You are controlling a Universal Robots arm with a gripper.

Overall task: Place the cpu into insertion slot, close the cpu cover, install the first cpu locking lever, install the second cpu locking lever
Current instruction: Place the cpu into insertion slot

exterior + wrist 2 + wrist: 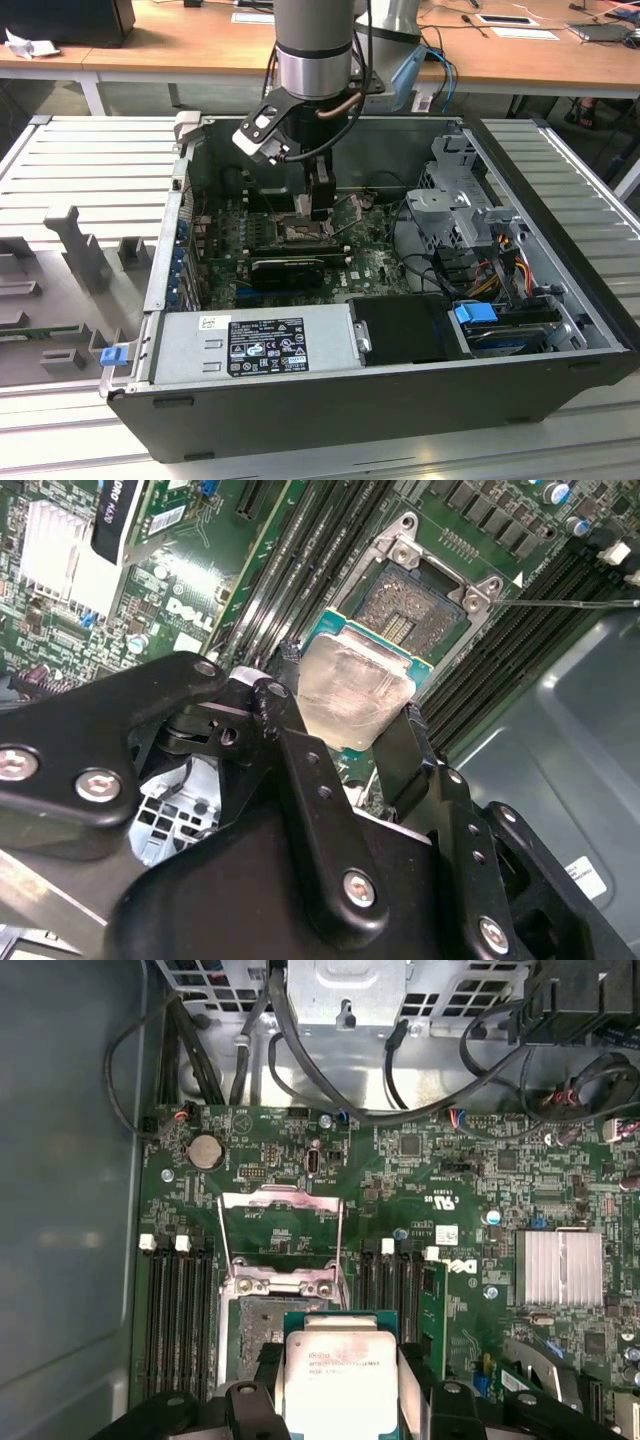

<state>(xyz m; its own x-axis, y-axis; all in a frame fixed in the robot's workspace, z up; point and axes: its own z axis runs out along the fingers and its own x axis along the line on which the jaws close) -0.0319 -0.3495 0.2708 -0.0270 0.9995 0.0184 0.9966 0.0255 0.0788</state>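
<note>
"What's nearest us?"
"The power supply (250, 345). Past it, the gripper (350, 692) clamps the cpu (335, 1365) between its jaws, partly over the insertion slot (410, 605)."
"And the cpu cover (275, 1196)?"
"Swung open, to the right of the slot."

pale grey cpu (338, 1385), green circuit board (450, 1165)

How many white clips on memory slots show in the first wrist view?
4 white clips: two on one side of the open cpu cover, two on the other. More may be hidden under the gripper.
</note>
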